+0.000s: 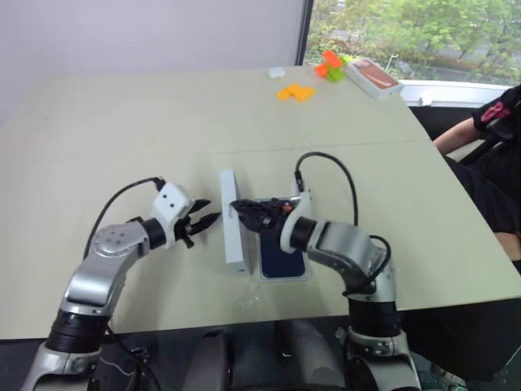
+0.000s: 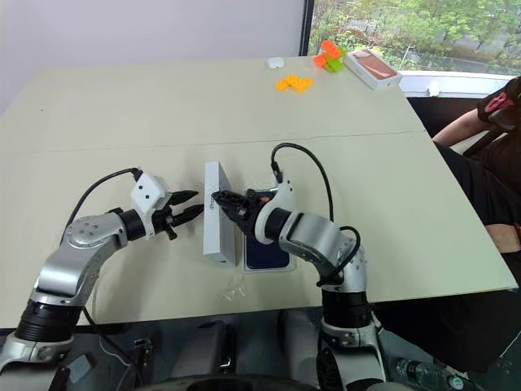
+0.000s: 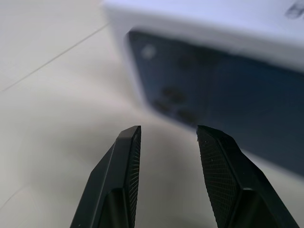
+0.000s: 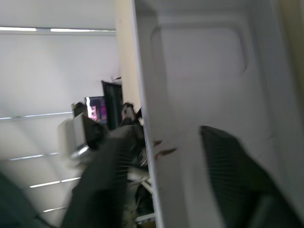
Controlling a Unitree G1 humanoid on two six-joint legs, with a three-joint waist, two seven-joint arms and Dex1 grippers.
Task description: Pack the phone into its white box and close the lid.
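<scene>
The phone [image 1: 282,259] lies in the white box [image 1: 285,278] at lower centre. The lid [image 1: 233,221] stands on edge, straddled by my open right gripper [image 1: 237,208]; my left gripper [image 1: 205,213] is half-open, empty. Closing remains.

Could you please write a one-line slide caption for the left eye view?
Right gripper at the upright lid beside the boxed phone; left gripper open nearby.

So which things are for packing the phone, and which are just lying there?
For the job:
- phone
- white box that the phone lies in
- lid, standing on its edge beside the box

Just lying about, far from the box:
- orange blocks
- orange and green blocks
- orange-topped box
- small white thing
</scene>
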